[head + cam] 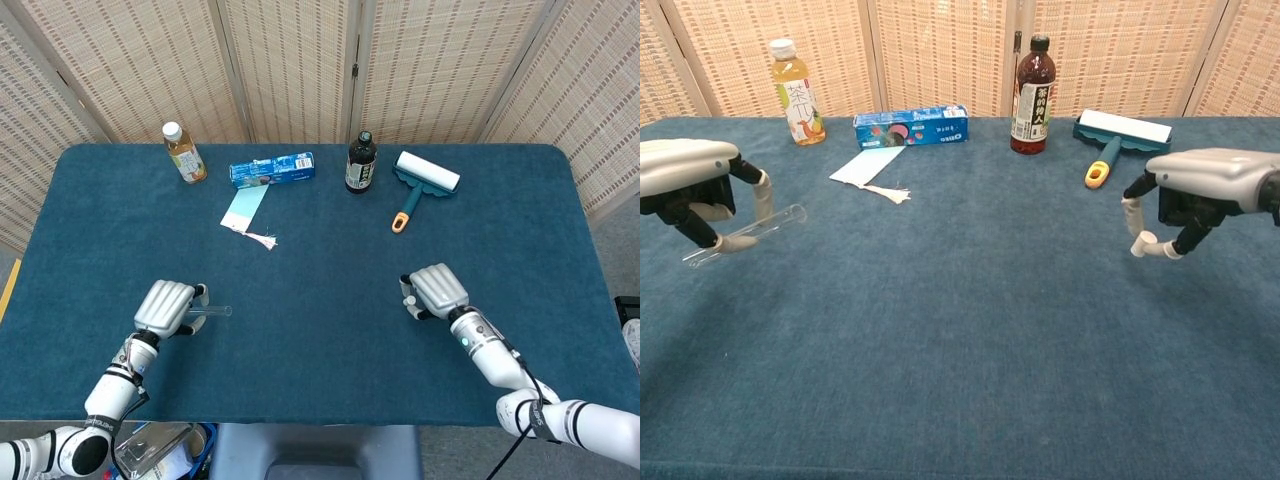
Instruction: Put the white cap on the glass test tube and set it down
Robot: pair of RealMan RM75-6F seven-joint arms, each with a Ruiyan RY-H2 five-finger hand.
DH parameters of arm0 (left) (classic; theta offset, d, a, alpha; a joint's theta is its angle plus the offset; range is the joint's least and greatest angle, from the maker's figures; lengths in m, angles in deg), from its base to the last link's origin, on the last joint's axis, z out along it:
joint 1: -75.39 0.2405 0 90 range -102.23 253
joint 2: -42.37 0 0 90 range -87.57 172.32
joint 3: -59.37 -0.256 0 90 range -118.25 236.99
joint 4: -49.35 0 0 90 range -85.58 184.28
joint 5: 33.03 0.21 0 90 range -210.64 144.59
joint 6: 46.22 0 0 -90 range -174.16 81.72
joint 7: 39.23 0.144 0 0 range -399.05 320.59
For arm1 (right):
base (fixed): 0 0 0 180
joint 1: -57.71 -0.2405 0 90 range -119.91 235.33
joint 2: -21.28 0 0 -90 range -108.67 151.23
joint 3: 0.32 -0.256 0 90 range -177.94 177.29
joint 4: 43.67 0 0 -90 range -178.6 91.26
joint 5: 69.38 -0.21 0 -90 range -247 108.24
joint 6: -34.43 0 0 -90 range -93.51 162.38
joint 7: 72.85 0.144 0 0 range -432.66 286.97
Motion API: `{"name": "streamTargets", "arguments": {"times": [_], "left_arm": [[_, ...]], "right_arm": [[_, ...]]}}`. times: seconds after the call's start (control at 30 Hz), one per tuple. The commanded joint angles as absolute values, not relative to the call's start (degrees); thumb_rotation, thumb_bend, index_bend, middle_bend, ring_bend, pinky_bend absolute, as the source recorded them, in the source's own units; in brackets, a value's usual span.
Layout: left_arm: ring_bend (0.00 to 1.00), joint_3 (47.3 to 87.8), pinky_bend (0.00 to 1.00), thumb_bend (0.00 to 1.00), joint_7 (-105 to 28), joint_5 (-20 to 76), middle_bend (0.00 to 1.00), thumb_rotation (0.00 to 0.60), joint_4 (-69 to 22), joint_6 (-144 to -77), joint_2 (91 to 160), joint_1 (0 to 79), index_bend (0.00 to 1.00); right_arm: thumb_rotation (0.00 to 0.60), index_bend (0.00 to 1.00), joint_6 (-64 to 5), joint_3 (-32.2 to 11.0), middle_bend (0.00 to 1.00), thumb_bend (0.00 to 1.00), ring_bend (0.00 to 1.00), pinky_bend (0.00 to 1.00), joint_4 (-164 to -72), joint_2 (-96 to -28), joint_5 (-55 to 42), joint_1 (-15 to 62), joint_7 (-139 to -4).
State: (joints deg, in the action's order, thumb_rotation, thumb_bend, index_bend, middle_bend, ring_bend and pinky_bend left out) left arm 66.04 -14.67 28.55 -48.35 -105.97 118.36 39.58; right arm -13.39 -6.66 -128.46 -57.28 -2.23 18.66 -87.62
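Observation:
My left hand point(167, 307) point(690, 178) is at the near left of the table and holds the clear glass test tube point(748, 233) point(213, 312) almost level above the cloth, its open end pointing toward the middle. At the near right, my right hand point(437, 289) point(1210, 180) pinches the small white cap point(1141, 242) between thumb and a finger, also lifted off the cloth. In the head view the cap is hidden under the hand. A wide stretch of blue cloth separates the two hands.
Along the far edge of the blue table point(320, 260) stand a yellow tea bottle point(184, 152), a blue box point(272, 169), a dark bottle point(360, 162) and a teal lint roller point(423, 180). A pale paper slip point(244, 211) lies in front of the box.

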Motion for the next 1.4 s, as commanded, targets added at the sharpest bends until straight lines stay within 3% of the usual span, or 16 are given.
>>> {"name": "streamTargets", "arguments": {"times": [0.03,0.27,0.5,1.4], "left_arm": [[1.0,69.0,1.0,0.38,-21.3,26.8,1.0,0.6,-50.3,-102.4,116.3,38.5,0.65],[1.0,72.6,1.0,0.38,-27.3,26.0,1.0,0.6,-51.1,-99.6,115.7,36.2,0.65],[1.0,74.6,1.0,0.38,-27.1,22.7,1.0,0.6,-52.0,-98.2,116.3,33.1,0.65],[1.0,74.7,1.0,0.38,-20.5,12.5,1.0,0.6,-58.2,-101.2,117.6,26.4,0.66]], "right_arm": [[0.6,0.71,-15.5,-9.1,1.0,0.53,1.0,1.0,-134.8,-52.6,-0.7,18.6,-85.1],[0.6,0.71,-17.1,-13.4,1.0,0.56,1.0,1.0,-144.4,-46.3,1.7,18.5,-76.6],[0.6,0.71,-18.8,-16.1,1.0,0.56,1.0,1.0,-148.6,-44.7,4.9,17.7,-70.9],[0.6,0.72,-18.8,-17.4,1.0,0.56,1.0,1.0,-147.6,-53.6,3.3,11.0,-71.9]]}}
